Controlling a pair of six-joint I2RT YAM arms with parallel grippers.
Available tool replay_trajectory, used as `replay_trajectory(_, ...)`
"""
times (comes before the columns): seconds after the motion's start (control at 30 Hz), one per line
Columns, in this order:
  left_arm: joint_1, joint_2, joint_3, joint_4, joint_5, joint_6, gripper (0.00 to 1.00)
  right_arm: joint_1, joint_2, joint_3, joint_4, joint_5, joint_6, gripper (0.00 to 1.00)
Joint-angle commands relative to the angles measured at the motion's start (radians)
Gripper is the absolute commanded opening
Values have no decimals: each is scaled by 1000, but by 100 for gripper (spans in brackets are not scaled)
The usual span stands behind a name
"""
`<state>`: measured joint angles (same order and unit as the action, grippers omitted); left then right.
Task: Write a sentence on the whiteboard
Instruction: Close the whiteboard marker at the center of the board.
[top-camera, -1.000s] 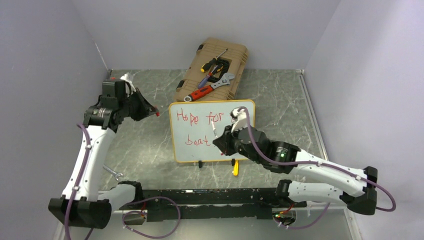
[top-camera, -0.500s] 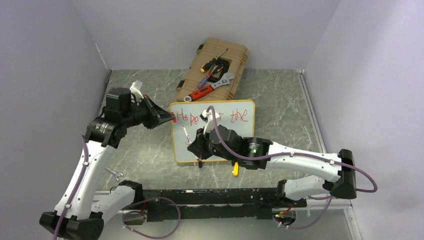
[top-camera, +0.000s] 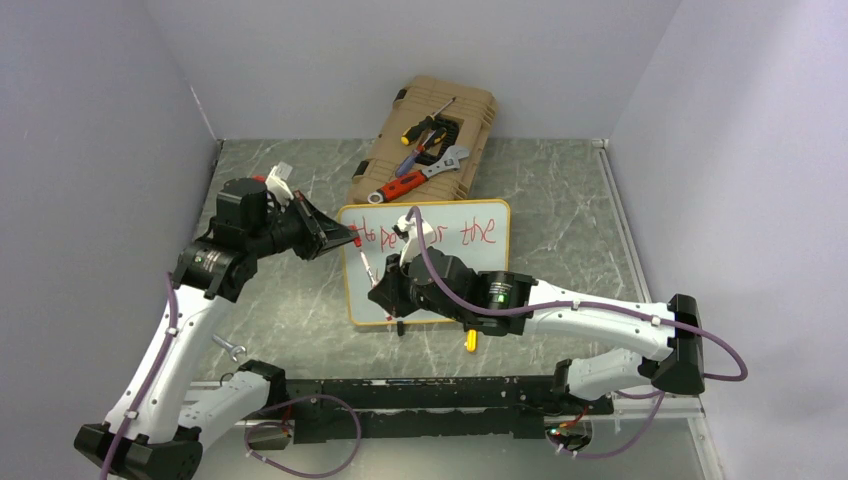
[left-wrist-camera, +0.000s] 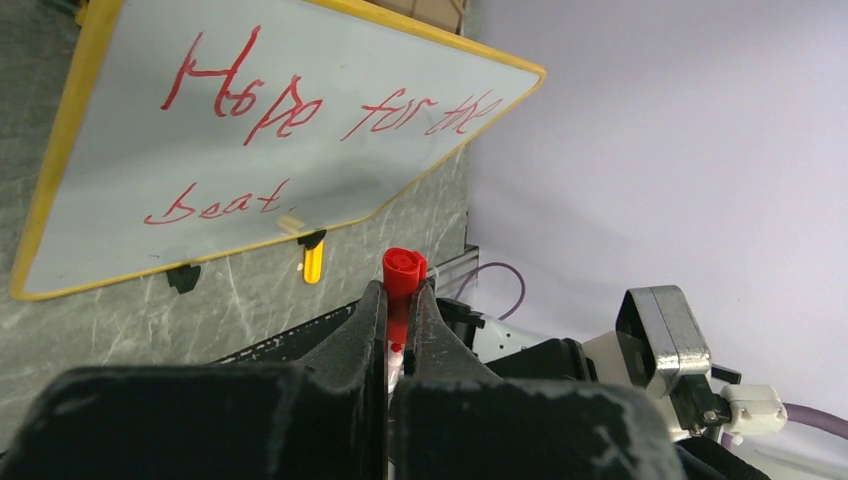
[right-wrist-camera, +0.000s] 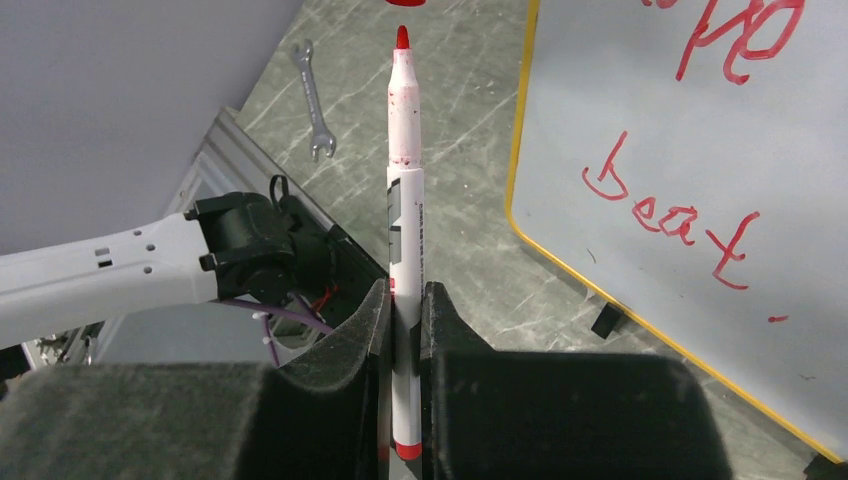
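Right gripper (right-wrist-camera: 405, 290) grips one marker (right-wrist-camera: 405, 180) (uncapped).

The small white board with yellow-orange frame (left-wrist-camera: 330, 170) is looking smooth and glossy, the grey veined tabletop (top-camera: 290, 290) is appearing matt, the small silver wrench (right-wrist-camera: 311, 100) is gleaming as metal

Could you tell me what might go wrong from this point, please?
The red cap in the left gripper may meet the bare tip of the marker off-centre and fail to seat. The right gripper hangs close by the whiteboard; a stray sweep could smear the sentence.
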<state>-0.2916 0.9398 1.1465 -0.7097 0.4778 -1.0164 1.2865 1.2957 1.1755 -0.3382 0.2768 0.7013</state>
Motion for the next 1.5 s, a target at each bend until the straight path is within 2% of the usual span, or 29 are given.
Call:
replay_trajectory(0.0,-16,-8,6,44,11,-15,0,7,-21,34,-13,22,20,0)
replay_trajectory(1.47,-38,9,-16,46,6,-2,0,7,-34,37,-33,53,6,0)
